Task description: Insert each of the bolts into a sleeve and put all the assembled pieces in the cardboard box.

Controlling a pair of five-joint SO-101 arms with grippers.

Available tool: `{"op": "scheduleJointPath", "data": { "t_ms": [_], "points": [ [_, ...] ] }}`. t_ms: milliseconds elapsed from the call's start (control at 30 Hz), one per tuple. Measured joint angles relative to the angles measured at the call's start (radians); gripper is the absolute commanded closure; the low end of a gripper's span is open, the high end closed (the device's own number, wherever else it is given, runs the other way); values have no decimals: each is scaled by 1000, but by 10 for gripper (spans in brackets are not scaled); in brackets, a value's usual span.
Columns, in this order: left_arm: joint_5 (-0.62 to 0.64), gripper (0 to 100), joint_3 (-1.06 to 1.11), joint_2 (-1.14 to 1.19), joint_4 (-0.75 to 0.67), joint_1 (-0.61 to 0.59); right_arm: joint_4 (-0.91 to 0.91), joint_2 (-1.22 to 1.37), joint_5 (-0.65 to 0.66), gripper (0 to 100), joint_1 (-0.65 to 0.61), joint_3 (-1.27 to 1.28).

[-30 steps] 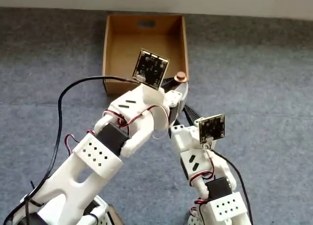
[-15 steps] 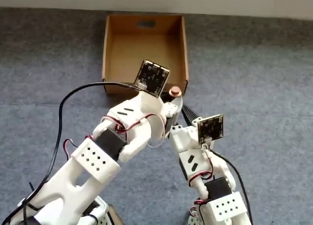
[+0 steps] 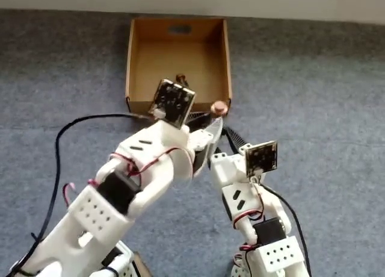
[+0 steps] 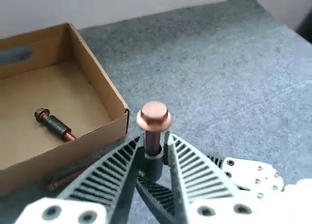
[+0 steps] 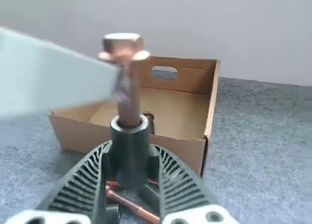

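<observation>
1. The left claw [image 4: 153, 142] is open to a narrow gap. Its two ribbed fingers stand slightly open around the shank of a copper bolt [image 4: 154, 118] just under the hexagonal head, and the head stands clear above the fingertips.
2. The right claw [image 5: 129, 153] is closed on a dark sleeve [image 5: 129, 136], which stands upright between its fingers. The bolt's shank goes down into the sleeve's open top, and a good part of the shank shows above the rim.
3. Both claws are at the one piece, the left claw open higher around the bolt and the right claw closed lower on the sleeve. In the left wrist view, the sleeve sits directly beneath the left claw's fingertips.
4. The cardboard box [image 3: 227, 60] lies just beyond both claws, with its top open. In the high view, the held bolt's head is just outside the box's near wall, by the corner closest to the claws.
5. Beyond the left claw, one assembled piece [image 4: 53, 125] lies on its side on the box floor, a bolt seated in its sleeve.
6. A loose bolt [image 5: 131, 207] lies flat on the grey carpet [image 3: 313, 78], below the claws and between them and the box's near wall.
</observation>
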Motion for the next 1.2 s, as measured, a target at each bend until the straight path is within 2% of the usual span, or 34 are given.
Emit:
{"op": "scheduleJointPath", "data": {
  "t_ms": [133, 300, 400, 500, 667, 767, 933, 1033, 1200],
  "points": [
    [0, 836, 0, -46, 81, -3, 3, 2, 0, 993, 2, 5],
    [-2, 838, 0, -51, 98, -2, 2, 2, 0, 993, 3, 5],
    [-2, 907, 0, -60, 98, -26, 2, 2, 0, 993, 3, 3],
    [-2, 992, 5, -60, 98, -138, 2, 2, 0, 993, 18, 3],
    [0, 964, 132, -61, 114, -430, 66, 2, 0, 993, 71, -40],
    [-23, 959, 244, -61, 118, -545, 201, 2, 0, 993, 71, -167],
    [-97, 959, 370, -61, 118, -631, 359, 49, 0, 993, 72, -459],
    [-100, 956, 448, -61, 98, -637, 408, 199, 0, 993, 72, -647],
    [-106, 956, 529, -61, 38, -635, 562, 612, 0, 993, 72, -1011]
  ]
}}
